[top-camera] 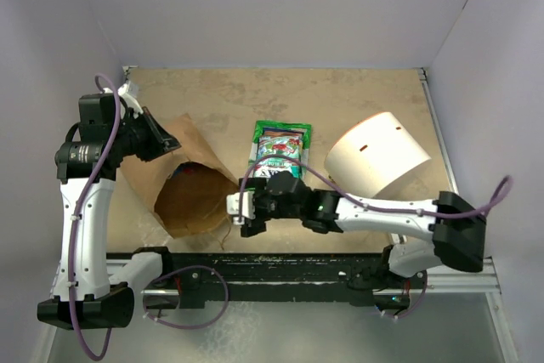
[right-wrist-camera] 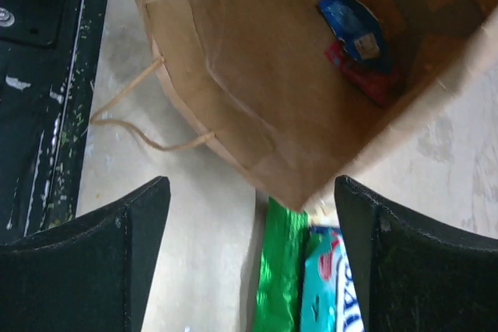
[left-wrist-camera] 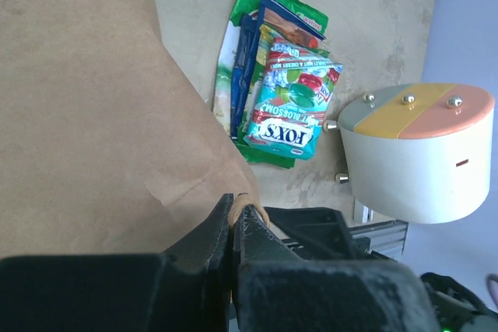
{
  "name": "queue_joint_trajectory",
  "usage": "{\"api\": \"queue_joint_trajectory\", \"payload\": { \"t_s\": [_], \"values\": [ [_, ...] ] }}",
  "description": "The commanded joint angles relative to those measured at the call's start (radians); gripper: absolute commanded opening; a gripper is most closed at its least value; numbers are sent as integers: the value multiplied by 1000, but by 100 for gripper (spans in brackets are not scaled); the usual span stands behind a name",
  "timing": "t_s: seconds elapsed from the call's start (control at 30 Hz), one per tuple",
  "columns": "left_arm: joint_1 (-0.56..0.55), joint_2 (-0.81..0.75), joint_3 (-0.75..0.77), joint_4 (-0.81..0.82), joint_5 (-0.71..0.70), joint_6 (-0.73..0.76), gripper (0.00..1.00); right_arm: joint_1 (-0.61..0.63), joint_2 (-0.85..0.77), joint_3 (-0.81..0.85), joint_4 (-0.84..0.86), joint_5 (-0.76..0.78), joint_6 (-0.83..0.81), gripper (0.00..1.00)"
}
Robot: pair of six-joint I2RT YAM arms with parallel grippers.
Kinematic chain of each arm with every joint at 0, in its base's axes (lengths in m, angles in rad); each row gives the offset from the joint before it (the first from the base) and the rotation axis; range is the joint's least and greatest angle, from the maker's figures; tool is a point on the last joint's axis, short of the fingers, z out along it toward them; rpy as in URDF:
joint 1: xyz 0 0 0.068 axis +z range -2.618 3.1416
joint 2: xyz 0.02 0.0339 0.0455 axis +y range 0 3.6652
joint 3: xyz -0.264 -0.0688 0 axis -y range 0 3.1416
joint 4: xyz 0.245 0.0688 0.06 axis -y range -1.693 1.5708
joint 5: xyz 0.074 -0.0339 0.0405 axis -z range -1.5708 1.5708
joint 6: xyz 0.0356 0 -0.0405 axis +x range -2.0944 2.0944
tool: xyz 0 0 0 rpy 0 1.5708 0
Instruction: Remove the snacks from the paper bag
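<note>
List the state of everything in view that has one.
paper bag, on its side, mouth open
left gripper, shut on the paper bag
right gripper, open, empty, at bag mouth
stack of snack packets, outside the bag
blue packet, inside the bag
red packet, inside the bag
white cylindrical container, untouched

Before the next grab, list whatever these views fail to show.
- Bag depths: the right wrist shows a blue packet over a red packet; the bag's wall hides any others.
- Pile: in the left wrist, the top packet covers those beneath, so the count is unclear.
- Cylinder: no view shows its inside.
</note>
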Motion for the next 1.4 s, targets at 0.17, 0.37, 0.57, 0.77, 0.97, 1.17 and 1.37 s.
{"api": "queue_joint_trajectory", "payload": {
  "t_s": [0.17, 0.37, 0.57, 0.77, 0.97, 1.17, 1.37],
  "values": [
    [-3, 12, 65, -24, 124, 28, 0, 103, 274, 227, 261, 88, -52, 84],
    [-3, 16, 77, -65, 166, 57, 0, 123, 437, 289, 419, 192, -115, 81],
    [-2, 19, 111, -160, 159, 107, 0, 118, 641, 321, 668, 293, -208, 77],
    [-2, 36, 153, -210, 178, 140, 0, 87, 773, 374, 823, 302, -319, 76],
    [-3, 53, 205, -261, 183, 186, 0, 49, 887, 465, 840, 281, -387, 79],
    [-4, 37, 191, -272, 213, 183, 0, 18, 993, 612, 800, 305, -387, 81],
    [-3, 21, 177, -276, 235, 177, 0, -3, 1101, 763, 724, 328, -423, 84]
  ]
}}
